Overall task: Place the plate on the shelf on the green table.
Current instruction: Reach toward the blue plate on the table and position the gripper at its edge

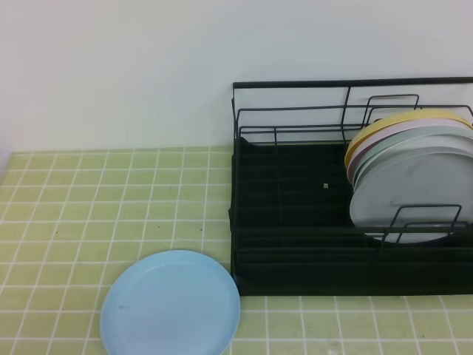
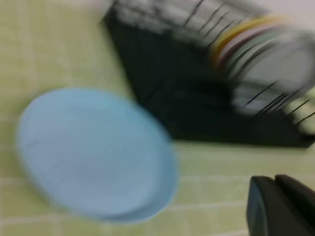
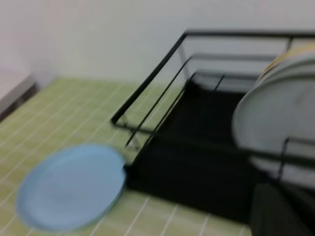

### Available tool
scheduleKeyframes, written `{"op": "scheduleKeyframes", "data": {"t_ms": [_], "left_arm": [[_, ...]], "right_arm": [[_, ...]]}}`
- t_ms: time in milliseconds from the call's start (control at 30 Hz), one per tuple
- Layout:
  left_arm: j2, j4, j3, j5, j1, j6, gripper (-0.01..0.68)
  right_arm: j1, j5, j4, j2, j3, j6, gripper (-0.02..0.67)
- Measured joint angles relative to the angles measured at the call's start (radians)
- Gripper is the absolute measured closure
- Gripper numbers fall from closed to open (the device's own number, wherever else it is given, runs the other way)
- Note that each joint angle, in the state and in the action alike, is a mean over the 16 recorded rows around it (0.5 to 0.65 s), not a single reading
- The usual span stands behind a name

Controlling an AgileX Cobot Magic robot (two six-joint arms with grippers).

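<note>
You're looking at a round light-blue plastic plate (image 1: 171, 304), plain and unmarked, one even pastel across its face and rim. Under it you have the green table (image 1: 89, 200), a grid of small pale yellow-green square tiles crossed by white grout lines. The black wire dish rack (image 1: 295, 222) is black throughout, wires and tray base alike, with 1 tiny pale speck on the tray. In it you see a yellow plate (image 1: 399, 120), a pinkish one, a pale green one, then a pale grey-white plate (image 1: 410, 194). The wall (image 1: 118, 74) is plain white.
</note>
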Motion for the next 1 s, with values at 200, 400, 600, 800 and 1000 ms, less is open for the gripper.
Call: {"op": "scheduleKeyframes", "data": {"t_ms": [200, 400, 600, 800, 1000], "left_arm": [[0.237, 0.23, -0.096, 0.081, 0.0, -0.06, 0.675], [0.499, 0.313, -0.205, 0.108, 0.0, -0.01, 0.675], [0.747, 0.323, -0.312, 0.087, 0.0, 0.055, 0.661], [0.978, 0.363, -0.411, 0.06, 0.0, 0.057, 0.58], [1.173, 0.401, -0.494, 0.053, 0.0, 0.047, 0.487]], "right_arm": [[0.021, 0.15, -0.014, 0.168, -0.028, -0.032, 0.652], [0.029, 0.288, 0.004, 0.283, -0.037, -0.104, 0.652], [0.029, 0.375, 0.021, 0.327, -0.038, -0.17, 0.652], [0.034, 0.411, 0.026, 0.331, -0.039, -0.186, 0.652], [0.047, 0.43, 0.025, 0.331, -0.039, -0.186, 0.652]]}}
